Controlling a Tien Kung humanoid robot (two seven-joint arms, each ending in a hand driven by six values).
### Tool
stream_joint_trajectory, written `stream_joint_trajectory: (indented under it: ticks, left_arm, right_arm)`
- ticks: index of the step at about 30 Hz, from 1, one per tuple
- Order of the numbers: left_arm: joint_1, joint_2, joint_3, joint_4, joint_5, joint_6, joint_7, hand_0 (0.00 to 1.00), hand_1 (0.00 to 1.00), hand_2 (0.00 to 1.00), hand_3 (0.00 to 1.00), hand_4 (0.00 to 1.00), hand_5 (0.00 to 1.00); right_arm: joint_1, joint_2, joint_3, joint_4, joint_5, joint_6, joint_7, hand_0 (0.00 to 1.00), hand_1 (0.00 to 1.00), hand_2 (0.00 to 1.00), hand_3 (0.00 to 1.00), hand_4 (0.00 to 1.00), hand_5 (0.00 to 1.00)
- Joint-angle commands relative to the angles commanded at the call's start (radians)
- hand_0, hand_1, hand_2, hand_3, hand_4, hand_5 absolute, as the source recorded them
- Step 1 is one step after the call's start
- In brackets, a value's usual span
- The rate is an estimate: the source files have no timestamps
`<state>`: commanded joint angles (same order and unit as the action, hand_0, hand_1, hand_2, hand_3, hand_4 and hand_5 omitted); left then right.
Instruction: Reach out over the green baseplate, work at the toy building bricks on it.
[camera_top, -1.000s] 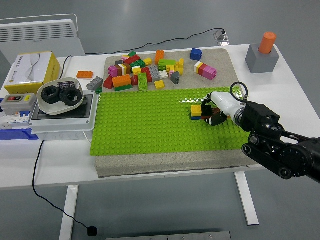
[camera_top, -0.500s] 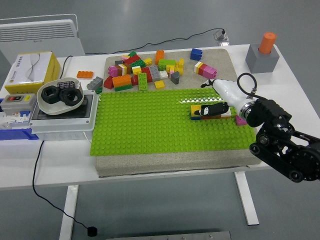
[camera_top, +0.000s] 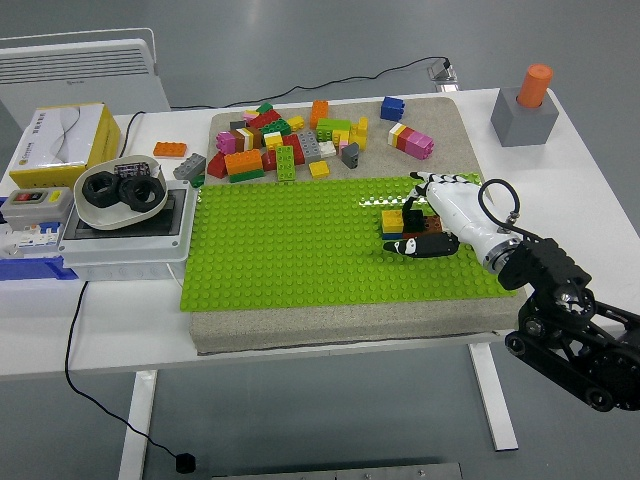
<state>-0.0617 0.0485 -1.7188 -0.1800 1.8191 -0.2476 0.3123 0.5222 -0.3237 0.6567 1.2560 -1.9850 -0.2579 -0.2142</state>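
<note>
A grey floor fills the room around a white table (camera_top: 300, 330), with a white radiator panel (camera_top: 75, 60) at ten o'clock behind it. On the table lies a grey felt mat (camera_top: 330, 325), and on that the green baseplate (camera_top: 300, 245), filling the centre.

At eleven o'clock of the baseplate, along the mat's far strip, sits a loose heap of toy building bricks (camera_top: 285, 145) in many colours, with a blue brick (camera_top: 392, 108) and a pink and white brick (camera_top: 413, 141) a little apart toward one o'clock. At nine o'clock stands a grey electrical box (camera_top: 125, 235) bearing a white bowl of black nuts (camera_top: 120, 192); beside it a yellow carton (camera_top: 60, 140) and a switch unit (camera_top: 35, 205). An orange brick (camera_top: 169, 150) lies between carton and heap. At two o'clock, near the table's far corner, a grey block holding an orange peg (camera_top: 525, 105) stands well apart from everything.

The right hand (camera_top: 445, 215) comes in from four o'clock, its black arm (camera_top: 565, 325) crossing the table edge. Its white fingers (camera_top: 432, 183) are spread above a small stack of bricks (camera_top: 395, 222) at three o'clock on the baseplate, while the black thumb lies along the stack's near side. Whether it truly grips the stack, I cannot tell.
</note>
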Motion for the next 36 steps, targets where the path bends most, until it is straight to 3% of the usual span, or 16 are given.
stream_joint_trajectory:
  ticks: [14,36]
  left_arm:
    - [-0.004,-0.003,0.004,0.000,-0.009,0.004,-0.004,0.768,0.714,0.710,0.811,0.990,0.998]
    - [-0.005,-0.002,0.003,0.000,-0.006,0.005,-0.005,0.768,0.715,0.711,0.812,0.990,0.998]
  right_arm:
    - [0.025,0.031,0.004,-0.109,0.000,0.014,0.002,0.940,0.943,0.963,0.576,0.998,0.605]
    - [0.044,0.060,-0.008,-0.181,0.023,0.025,0.005,0.936,0.930,0.951,0.582,0.986,0.609]
